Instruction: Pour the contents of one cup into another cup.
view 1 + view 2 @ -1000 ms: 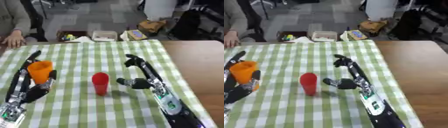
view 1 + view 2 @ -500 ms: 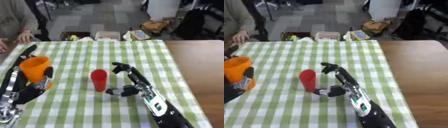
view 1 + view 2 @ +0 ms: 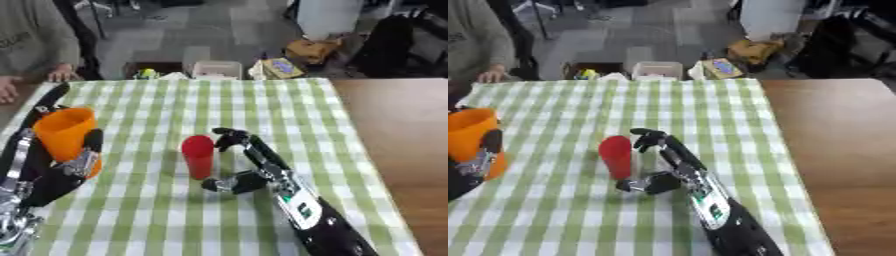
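A red cup [image 3: 198, 155] stands upright in the middle of the green checked cloth. My right hand [image 3: 248, 165] is open just to its right, fingers above and thumb below, close to the cup but not closed round it. An orange cup [image 3: 67, 134] is held upright at the left, with my left hand [image 3: 54, 169] curled round it, thumb across its front. What the cups hold cannot be seen.
The checked cloth [image 3: 175, 105] covers the table's left part; bare brown wood [image 3: 402, 125] lies to the right. A person's hands [image 3: 61, 74] rest at the far left edge. Boxes and bags [image 3: 215, 69] sit on the floor beyond the far edge.
My right hand has come in from the right to the red cup's side. The orange cup stays in my left hand. The camera has shifted a little.
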`<state>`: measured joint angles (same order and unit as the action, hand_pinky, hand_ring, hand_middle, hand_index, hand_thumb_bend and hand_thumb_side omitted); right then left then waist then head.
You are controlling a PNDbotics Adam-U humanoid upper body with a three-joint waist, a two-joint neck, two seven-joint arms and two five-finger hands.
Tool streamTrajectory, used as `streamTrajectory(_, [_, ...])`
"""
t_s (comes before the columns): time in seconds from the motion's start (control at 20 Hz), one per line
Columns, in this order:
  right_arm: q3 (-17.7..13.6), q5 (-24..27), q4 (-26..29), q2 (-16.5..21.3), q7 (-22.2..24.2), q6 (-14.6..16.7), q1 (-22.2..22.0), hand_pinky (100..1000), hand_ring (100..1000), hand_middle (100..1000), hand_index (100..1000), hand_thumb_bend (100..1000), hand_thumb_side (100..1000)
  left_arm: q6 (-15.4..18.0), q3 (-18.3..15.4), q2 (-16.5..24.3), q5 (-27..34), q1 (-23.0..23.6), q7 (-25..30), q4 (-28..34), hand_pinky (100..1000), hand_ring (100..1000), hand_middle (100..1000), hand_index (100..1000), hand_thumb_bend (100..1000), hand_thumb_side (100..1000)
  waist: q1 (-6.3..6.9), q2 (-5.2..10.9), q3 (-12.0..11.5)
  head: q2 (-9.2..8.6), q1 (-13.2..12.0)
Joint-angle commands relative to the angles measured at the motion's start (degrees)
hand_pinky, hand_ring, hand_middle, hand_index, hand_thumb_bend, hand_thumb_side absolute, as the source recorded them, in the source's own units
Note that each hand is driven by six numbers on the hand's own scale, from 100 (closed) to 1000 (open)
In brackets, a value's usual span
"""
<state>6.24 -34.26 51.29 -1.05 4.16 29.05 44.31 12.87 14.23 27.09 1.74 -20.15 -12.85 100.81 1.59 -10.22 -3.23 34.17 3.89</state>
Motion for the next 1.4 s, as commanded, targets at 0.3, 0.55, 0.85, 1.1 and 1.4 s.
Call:
streamTrajectory(0.3, [-1.19,-0.59,-0.83,-0.89,-0.44,-0.44,2.09,803,664,641,919,712,448,-0.13,0.05,0.91,1.60,-0.83,0.80,3.37,100,238,470,954,100,338,0.35,0.76,-1.25,-0.11,0.50])
streamTrajectory(0.55, [-1.91,-1.71,-1.54,-1.22,-1.49,-0.82,2.99,799,658,635,916,710,446,-0.40,0.13,0.79,2.40,-1.03,1.08,4.39,100,237,468,954,100,344,0.43,0.65,-2.11,-0.45,0.66])
streamTrajectory(0.85, [-2.79,-3.85,-3.08,-1.28,-3.02,-1.30,3.78,795,652,626,913,705,444,-0.50,0.13,0.60,2.84,-1.17,1.28,5.21,100,235,465,954,100,346,0.59,0.34,-3.14,-0.92,0.98])
streamTrajectory(1.1, [-3.64,-5.62,-4.54,-1.48,-4.79,-1.73,4.12,788,637,612,904,699,439,-0.49,0.16,0.35,3.06,-1.24,1.37,5.91,100,233,461,953,100,350,0.83,-0.16,-4.20,-1.36,1.31])
streamTrajectory(1.4, [-4.11,-7.11,-5.27,-2.14,-6.05,-1.96,4.52,774,608,586,888,686,429,-0.52,0.22,0.12,3.27,-1.40,1.57,6.64,100,233,460,953,100,356,1.11,-0.77,-5.08,-1.60,1.70])
